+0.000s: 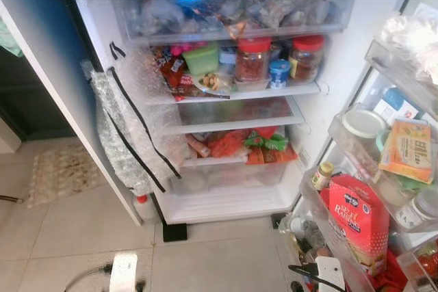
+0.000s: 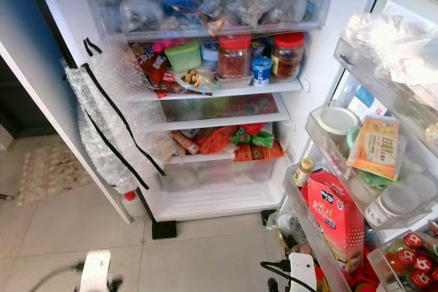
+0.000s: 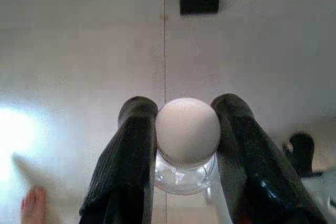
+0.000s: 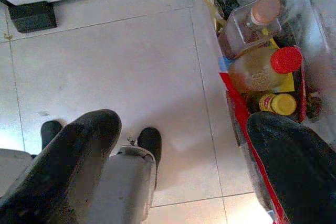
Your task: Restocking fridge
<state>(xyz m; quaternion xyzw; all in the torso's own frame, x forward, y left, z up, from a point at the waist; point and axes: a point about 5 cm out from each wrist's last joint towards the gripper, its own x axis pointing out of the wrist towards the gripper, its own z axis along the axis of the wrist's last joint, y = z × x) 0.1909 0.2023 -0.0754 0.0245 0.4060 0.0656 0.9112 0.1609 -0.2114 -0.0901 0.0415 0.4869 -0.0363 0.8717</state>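
Observation:
The fridge (image 1: pixel 233 203) stands open before me, its shelves packed with jars, packets and tubs. My left gripper (image 3: pixel 184 104) hangs low over the tiled floor, shut on a clear bottle with a round white cap (image 3: pixel 188 131); a finger (image 3: pixel 131 145) presses on each side of the neck. My right gripper (image 4: pixel 186 121) is open above the floor with nothing between its fingers, close beside the lowest door shelf (image 4: pixel 239 114). Both wrists show at the bottom of the eye views, the left arm (image 1: pixel 123 271) and the right arm (image 1: pixel 330 271).
Two red-lidded jars (image 1: pixel 252 59) sit on the upper shelf. The door racks at right hold a red carton (image 1: pixel 359 220), an orange packet (image 1: pixel 407 150) and bottles (image 4: pixel 257 69). Bubble wrap (image 1: pixel 126 135) hangs at the fridge's left edge. A rug (image 1: pixel 58 172) lies far left. A person's toes (image 3: pixel 34 205) touch the floor.

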